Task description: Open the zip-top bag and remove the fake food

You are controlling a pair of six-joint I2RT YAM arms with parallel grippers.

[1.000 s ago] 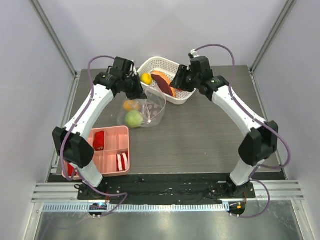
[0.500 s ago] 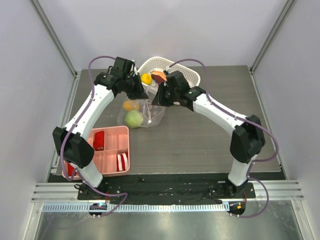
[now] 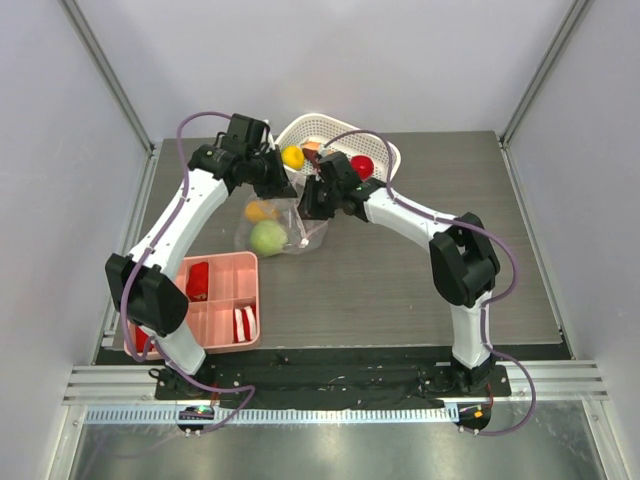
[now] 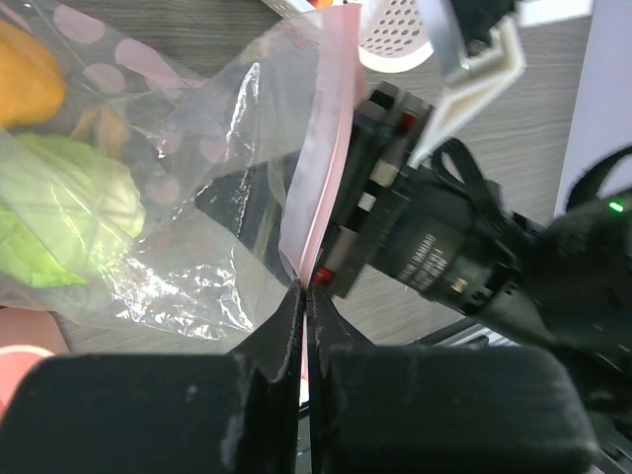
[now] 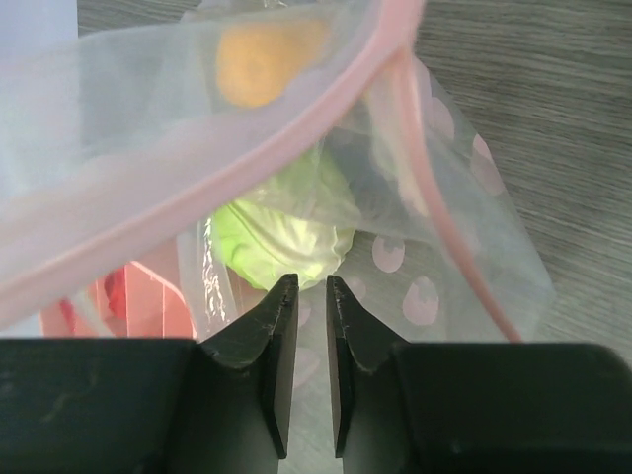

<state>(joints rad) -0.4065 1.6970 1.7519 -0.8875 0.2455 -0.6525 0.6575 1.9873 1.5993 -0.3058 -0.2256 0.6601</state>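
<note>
Well, the bag (image 3: 300,236) lies on the worktop (image 3: 420,270) just in front of the basket (image 3: 330,122). Its mouth is raised toward the basket and its closed end points off to the near left. The left jaws are clamped tight on the pink zip strip (image 4: 321,148), holding one lip up so the mouth gapes. The right jaws hang at that mouth, set narrow with only a slit between them; whether any film is caught in the slit I cannot tell.

What matters is the line from there. The green ball (image 3: 267,238) sits deep in the bag, straight ahead of the right jaws along the bag's length, and the orange fruit (image 3: 258,211) is just beside it. The right arm is the free one and the nearer to the opening. I would expect it to go in lengthwise under the raised lip, and the jaws would need to spread wider to take the ball.
</note>
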